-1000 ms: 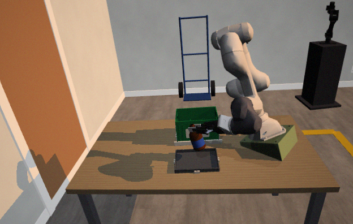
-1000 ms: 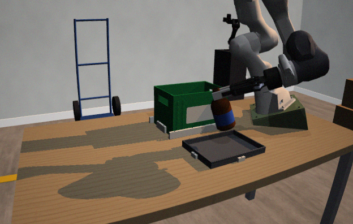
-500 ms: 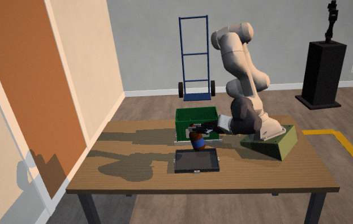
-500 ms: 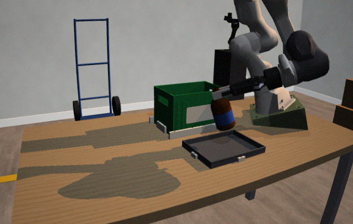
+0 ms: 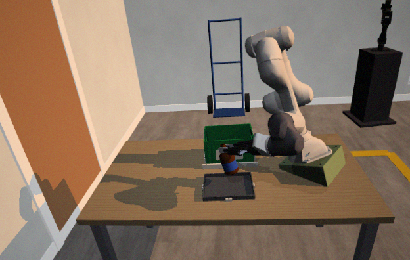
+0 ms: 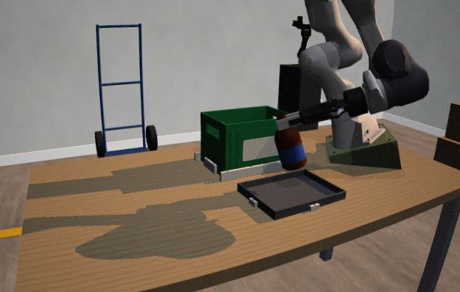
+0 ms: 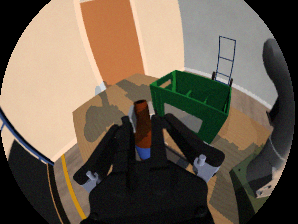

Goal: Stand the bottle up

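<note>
Bottle [image 5: 228, 164] [image 6: 291, 149] [image 7: 143, 125], brown with a blue band, hangs tilted, neck clenched in the gripper [image 5: 227, 149] [image 6: 283, 121] [image 7: 142, 109].

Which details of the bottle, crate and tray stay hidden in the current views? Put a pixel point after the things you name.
- Bottle [image 5: 228, 161] [image 6: 290, 147] [image 7: 143, 125], underside: turned away in top and exterior views.
- Crate [image 5: 211, 151] [image 6: 214, 141] [image 7: 190, 102], inside floor: behind its front wall, exterior view.
- Tray [image 5: 228, 197] [image 6: 276, 214], most of it: behind the gripper [image 7: 142, 109], wrist view.

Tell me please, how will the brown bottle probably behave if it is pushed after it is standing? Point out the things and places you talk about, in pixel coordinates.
The bottle [image 5: 229, 164] [image 6: 290, 149] [image 7: 143, 127] looks stiff, so it would probably keep its shape. Its narrow neck above a wide body suggests that most weight sits low, yet a push high up could still tip it. Its round sides would likely let it roll once fallen.
</note>
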Motion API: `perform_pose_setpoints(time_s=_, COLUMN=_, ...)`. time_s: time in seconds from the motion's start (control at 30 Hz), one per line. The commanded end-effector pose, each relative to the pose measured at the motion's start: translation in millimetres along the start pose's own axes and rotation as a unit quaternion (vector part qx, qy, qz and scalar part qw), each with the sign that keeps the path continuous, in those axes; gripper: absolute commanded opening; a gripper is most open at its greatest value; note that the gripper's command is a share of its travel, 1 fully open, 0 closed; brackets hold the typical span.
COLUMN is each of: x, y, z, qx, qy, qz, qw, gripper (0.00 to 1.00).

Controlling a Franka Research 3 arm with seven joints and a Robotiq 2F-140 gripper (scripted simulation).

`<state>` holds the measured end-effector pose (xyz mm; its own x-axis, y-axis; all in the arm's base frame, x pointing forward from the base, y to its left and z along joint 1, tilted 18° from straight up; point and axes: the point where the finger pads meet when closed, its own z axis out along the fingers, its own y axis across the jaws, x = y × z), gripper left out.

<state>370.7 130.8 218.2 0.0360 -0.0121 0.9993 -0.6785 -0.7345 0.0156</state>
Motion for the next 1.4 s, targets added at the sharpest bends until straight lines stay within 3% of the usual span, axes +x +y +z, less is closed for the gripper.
perform_pose_setpoints(time_s=0.0, x=2.7, y=-1.7, z=-0.9, qx=0.002, qy=0.004, qz=0.003, qw=1.0, gripper=0.0)
perform_pose_setpoints(time_s=1.37, x=-12.2, y=-1.8, z=4.7, qx=0.002, qy=0.004, qz=0.003, qw=1.0, gripper=0.0)
